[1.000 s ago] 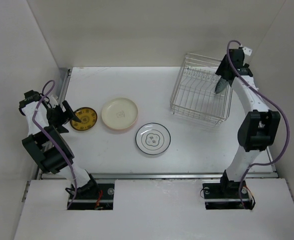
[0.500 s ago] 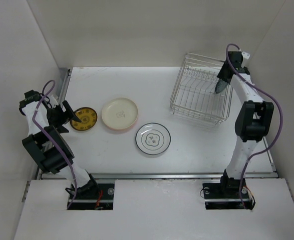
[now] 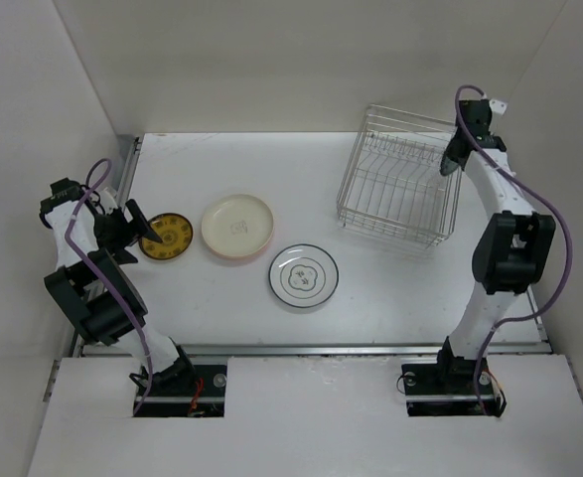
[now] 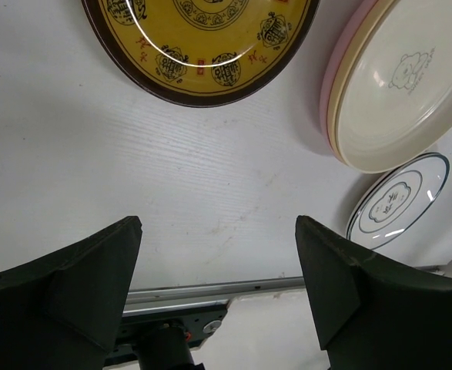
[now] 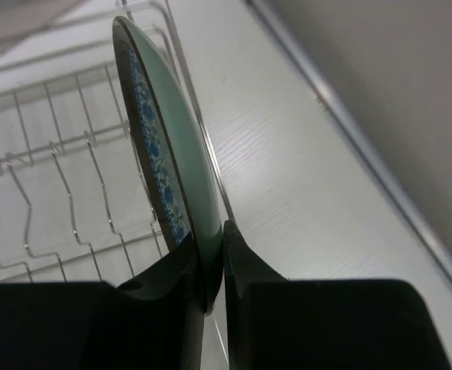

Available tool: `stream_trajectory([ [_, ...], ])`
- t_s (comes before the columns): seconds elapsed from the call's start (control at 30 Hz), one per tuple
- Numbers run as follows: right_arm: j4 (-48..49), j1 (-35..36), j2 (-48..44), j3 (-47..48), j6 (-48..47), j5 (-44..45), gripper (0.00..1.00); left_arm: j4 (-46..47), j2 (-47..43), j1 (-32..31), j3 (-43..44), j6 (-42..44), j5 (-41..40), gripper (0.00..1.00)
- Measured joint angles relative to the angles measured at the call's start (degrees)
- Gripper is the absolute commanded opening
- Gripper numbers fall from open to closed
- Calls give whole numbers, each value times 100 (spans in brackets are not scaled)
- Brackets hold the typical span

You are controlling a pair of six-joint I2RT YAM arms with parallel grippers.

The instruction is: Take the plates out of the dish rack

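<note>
At dish rack (image 3: 398, 181) | teal plate (image 5: 175, 131), blue-patterned face, dark rim

A teal plate (image 5: 175, 154) stands up on its edge, leaning a little to the left; its left face has a blue pattern, and its other face is plain green with a dark rim; the right gripper (image 5: 214, 240) pinches the bottom edge of the plate, with one black finger (image 5: 168, 281) on the patterned side and the other on the green side, both pressed tight against it; the silver wires of the dish rack (image 5: 48, 154) show behind the plate on the left, and one thin wire runs just beside its green face; the white table (image 5: 287, 154) lies to the right; a grey strip (image 5: 349, 131) runs along its edge, next to a grey wall (image 5: 395, 77).
</note>
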Motion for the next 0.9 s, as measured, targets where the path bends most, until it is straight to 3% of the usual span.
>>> stream_trajectory([
  [0.2,238,398,-1244,-13,-376,656,0,-55,-9,-74,0,131,48,81],
  [0.37,610,1519,-2184,-4,-619,476,0,-254,-181,-570,17,479,157,82],
  [0.6,1200,2933,-1888,-284,-726,-2557,0,-654,-710,-1622,341,1040,660,84],
  [0.77,1598,3880,-282,-278,-693,-4704,0,-704,-894,-2090,514,1235,800,84],
  [0.9,1790,4395,715,-291,-378,-5884,0,-691,-887,-2365,511,1276,704,84],
])
